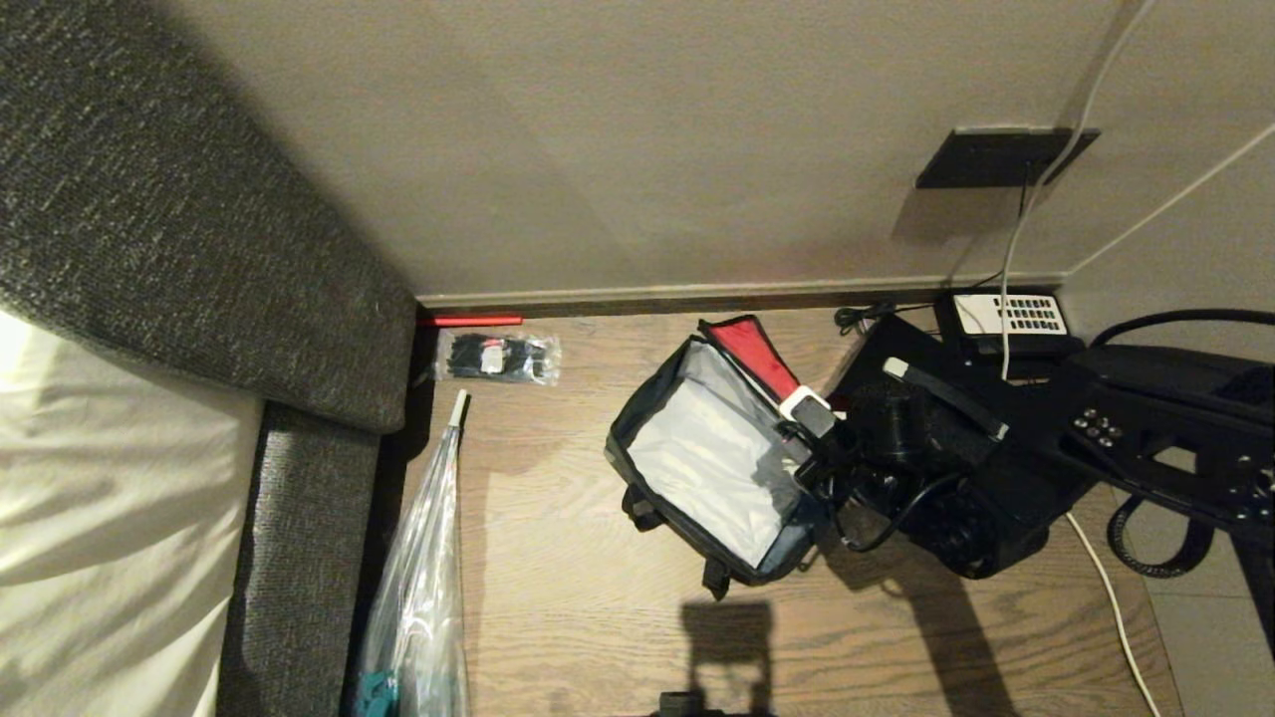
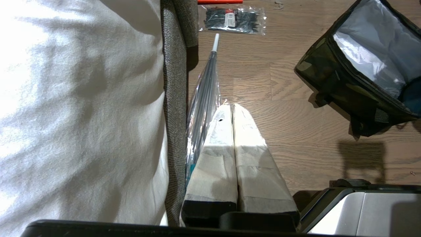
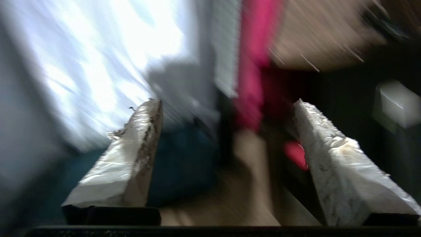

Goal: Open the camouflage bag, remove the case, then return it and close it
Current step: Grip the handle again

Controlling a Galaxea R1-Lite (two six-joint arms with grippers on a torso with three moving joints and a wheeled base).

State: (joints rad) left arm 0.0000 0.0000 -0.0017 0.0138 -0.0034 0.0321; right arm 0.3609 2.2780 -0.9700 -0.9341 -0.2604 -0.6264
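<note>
Boxy camouflage fabric bag (image 1: 712,468) is lying open on the wooden floor near the back wall, red-lined lid (image 1: 754,356) raised, silvery lining showing. Right hand (image 3: 227,105) is hanging released at the bag's mouth, fingers spread, grasping nothing. Left hand (image 2: 233,108) is clenched beside the grey sofa (image 2: 176,98). No writing is legible.

1. The camouflage bag (image 1: 709,468) lies open on the wood floor (image 1: 558,597); its silvery-lined mouth is unobstructed.
2. The red-lined lid (image 1: 759,357) stands at the mouth's far edge, with the right gripper (image 1: 812,423) just beside it, fingers spread.
3. Left of the bag: bare floor up to a clear plastic bag (image 1: 418,588) and the sofa (image 1: 299,498).
</note>
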